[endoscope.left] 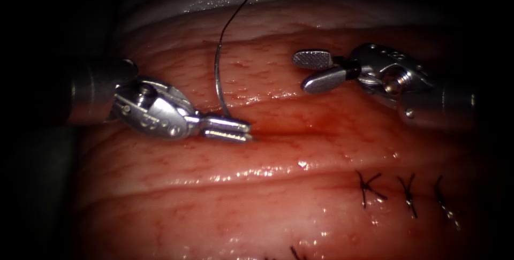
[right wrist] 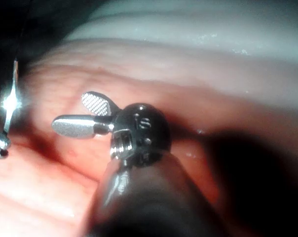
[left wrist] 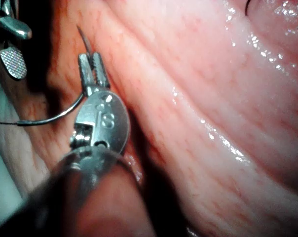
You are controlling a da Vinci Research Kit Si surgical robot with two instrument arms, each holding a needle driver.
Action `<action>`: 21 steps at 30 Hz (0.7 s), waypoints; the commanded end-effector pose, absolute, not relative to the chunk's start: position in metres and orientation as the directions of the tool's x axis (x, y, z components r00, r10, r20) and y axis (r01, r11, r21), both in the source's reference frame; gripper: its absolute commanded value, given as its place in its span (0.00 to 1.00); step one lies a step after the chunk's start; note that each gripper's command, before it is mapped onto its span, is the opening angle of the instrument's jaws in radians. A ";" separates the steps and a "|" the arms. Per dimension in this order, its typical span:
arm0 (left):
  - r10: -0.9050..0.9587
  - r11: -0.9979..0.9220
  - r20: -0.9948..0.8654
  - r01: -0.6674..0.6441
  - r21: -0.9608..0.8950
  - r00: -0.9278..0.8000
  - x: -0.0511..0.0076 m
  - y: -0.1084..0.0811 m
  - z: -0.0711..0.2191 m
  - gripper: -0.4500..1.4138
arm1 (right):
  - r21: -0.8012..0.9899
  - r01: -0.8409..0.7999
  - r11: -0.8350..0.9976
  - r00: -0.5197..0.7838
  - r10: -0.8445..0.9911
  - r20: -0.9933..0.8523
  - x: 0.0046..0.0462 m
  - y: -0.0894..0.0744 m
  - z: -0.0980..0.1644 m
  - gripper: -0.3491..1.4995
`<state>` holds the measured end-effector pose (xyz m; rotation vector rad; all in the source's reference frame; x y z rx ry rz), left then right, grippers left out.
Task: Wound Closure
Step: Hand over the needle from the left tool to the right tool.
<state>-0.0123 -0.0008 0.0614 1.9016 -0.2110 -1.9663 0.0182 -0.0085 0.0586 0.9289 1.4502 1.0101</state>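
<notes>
The left claw [endoscope.left: 235, 130] is clamped on the curved needle [endoscope.left: 217, 78] near its tip, above the tissue [endoscope.left: 278, 147]. The right claw [endoscope.left: 316, 70] is apart, holding nothing. A loose hold could let the needle twist or drop.

The tissue [endoscope.left: 278, 185] is pink-red with thin red veins and white glossy streaks. Near its cut [endoscope.left: 300, 129] the red fluid [endoscope.left: 321, 126] is darker. The needle [endoscope.left: 217, 78] is grey steel, the thread [endoscope.left: 243, 0] black. Below the cut, the stitches [endoscope.left: 407, 193] are black crosses.
</notes>
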 end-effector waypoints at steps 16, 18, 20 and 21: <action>-0.449 -0.874 -0.892 0.182 0.450 0.046 -0.0129 -0.002 0.060 0.00 | 0.970 0.159 0.185 -0.073 0.982 -0.175 0.0256 -0.008 0.059 0.75; -0.460 -0.869 -0.887 0.182 0.460 0.046 -0.0128 -0.002 0.060 0.00 | 0.970 0.170 0.174 -0.068 0.984 -0.164 0.0260 -0.008 0.059 0.75; -0.460 -0.869 -0.887 0.181 0.460 0.041 -0.0128 -0.002 0.060 0.00 | 0.971 0.182 0.157 -0.060 0.987 -0.148 0.0264 -0.008 0.059 0.75; -0.466 -0.867 -0.884 0.181 0.465 0.039 -0.0128 -0.002 0.060 0.00 | 0.971 0.188 0.146 -0.056 0.989 -0.137 0.0264 -0.008 0.059 0.75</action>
